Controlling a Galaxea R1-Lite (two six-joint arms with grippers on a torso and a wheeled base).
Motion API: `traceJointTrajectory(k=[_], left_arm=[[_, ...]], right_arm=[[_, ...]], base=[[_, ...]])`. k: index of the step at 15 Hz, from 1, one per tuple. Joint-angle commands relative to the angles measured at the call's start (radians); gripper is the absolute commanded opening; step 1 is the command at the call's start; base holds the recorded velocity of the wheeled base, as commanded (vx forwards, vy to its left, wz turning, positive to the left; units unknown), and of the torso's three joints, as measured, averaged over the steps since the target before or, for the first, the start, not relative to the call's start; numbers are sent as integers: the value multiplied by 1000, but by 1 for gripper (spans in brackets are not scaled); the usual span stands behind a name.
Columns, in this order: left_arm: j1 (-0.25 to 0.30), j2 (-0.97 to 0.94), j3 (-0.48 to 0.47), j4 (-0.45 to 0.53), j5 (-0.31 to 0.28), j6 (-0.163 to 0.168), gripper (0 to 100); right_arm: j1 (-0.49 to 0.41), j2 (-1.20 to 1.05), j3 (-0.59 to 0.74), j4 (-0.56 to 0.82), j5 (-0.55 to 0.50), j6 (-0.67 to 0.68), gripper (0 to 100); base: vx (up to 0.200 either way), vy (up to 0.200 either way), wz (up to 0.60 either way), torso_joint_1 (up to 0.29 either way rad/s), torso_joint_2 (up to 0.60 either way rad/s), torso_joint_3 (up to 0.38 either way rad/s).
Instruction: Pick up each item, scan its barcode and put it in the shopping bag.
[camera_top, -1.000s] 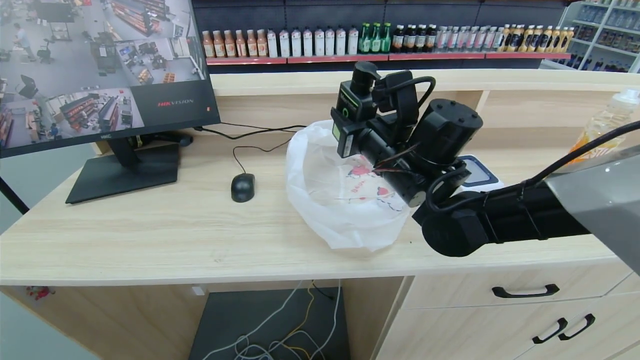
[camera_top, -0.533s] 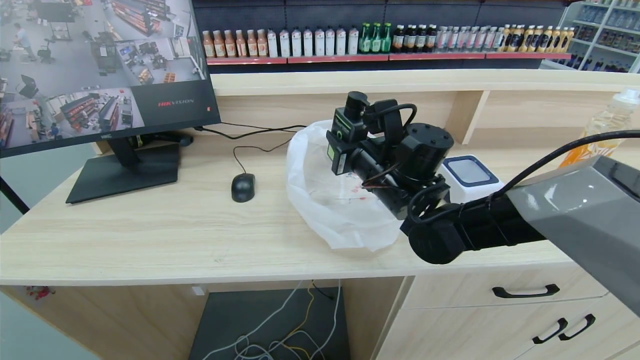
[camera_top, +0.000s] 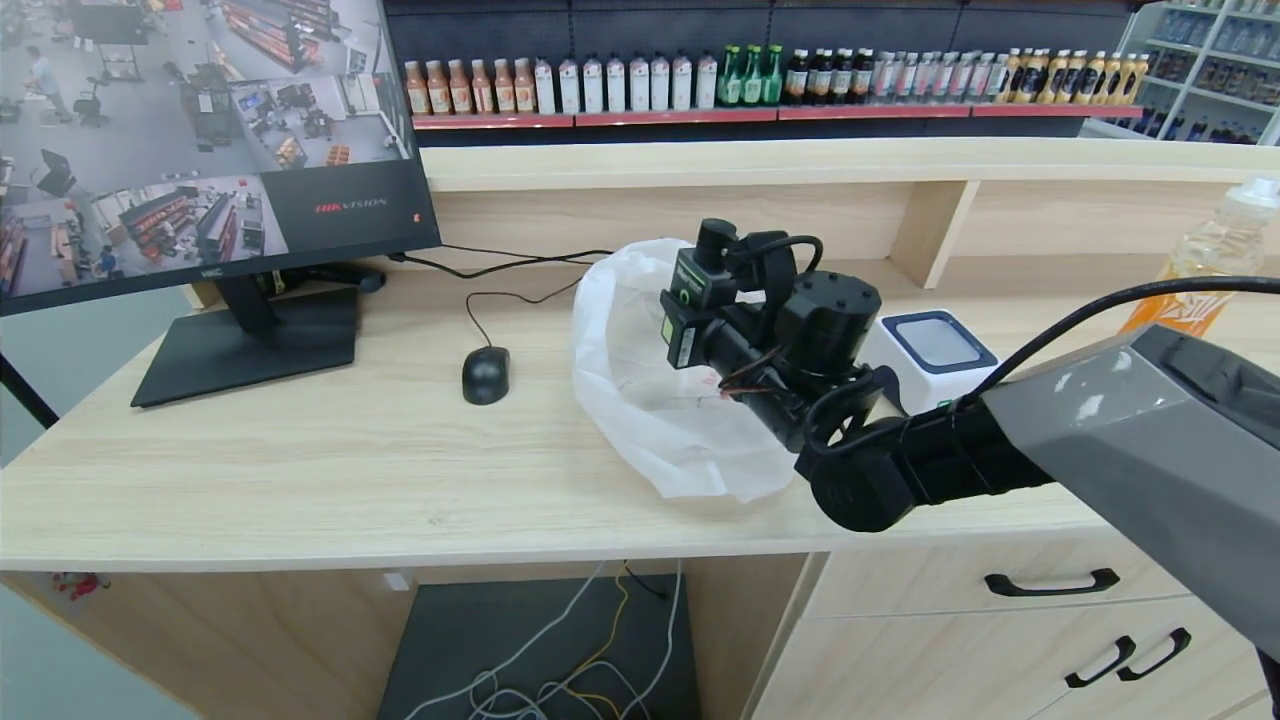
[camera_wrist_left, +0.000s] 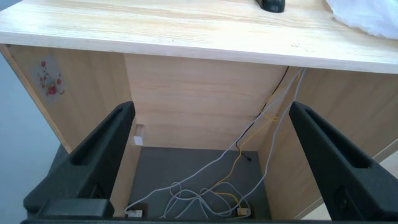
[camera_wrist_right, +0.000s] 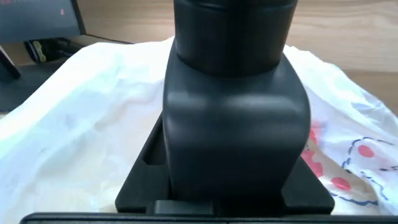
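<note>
- Head view: right arm comes in from the lower right of the frame, and the right gripper (camera_top: 692, 300) sits over the mouth of the bag (camera_top: 650, 420) at frame centre.
- Right gripper: closed on an item. A dark, green-labelled block (camera_top: 686, 318) sits at the arm's tip; it is the held item.
- Right wrist view: the same block (camera_wrist_right: 236, 143) hangs just above the white bag (camera_wrist_right: 74, 124).
- Left wrist view: left gripper (camera_wrist_left: 208, 155) is spread wide with nothing between its jaws. It is low, facing the recess under the counter (camera_wrist_left: 155, 31) and the cables (camera_wrist_left: 205, 186).
- Scanner (camera_top: 935, 345) stands just right of the bag, with nothing over its window.
- Bottle (camera_top: 1210, 255) stands at the right edge of the frame, well apart from the bag.
- Monitor (camera_top: 200, 130) is at upper left, with the mouse (camera_top: 486, 375) left of the bag.
- Progress (judgement): this looks like the bagging step for one item. Bag contents are hidden, so the count of items done is unknown.
- Left to do: the bottle at least is neither scanned nor bagged.
</note>
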Motion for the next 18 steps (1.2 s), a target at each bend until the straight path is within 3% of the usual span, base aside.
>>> traceJointTrajectory(k=[1, 18], left_arm=[[0, 0, 0, 0, 0, 0, 100], [0, 0, 0, 0, 0, 0, 100]], right_arm=[[-13, 19, 9, -3, -1, 8, 0], [-19, 105, 6, -5, -11, -33, 0]], base=[[0, 0, 0, 0, 0, 0], [0, 0, 0, 0, 0, 0]])
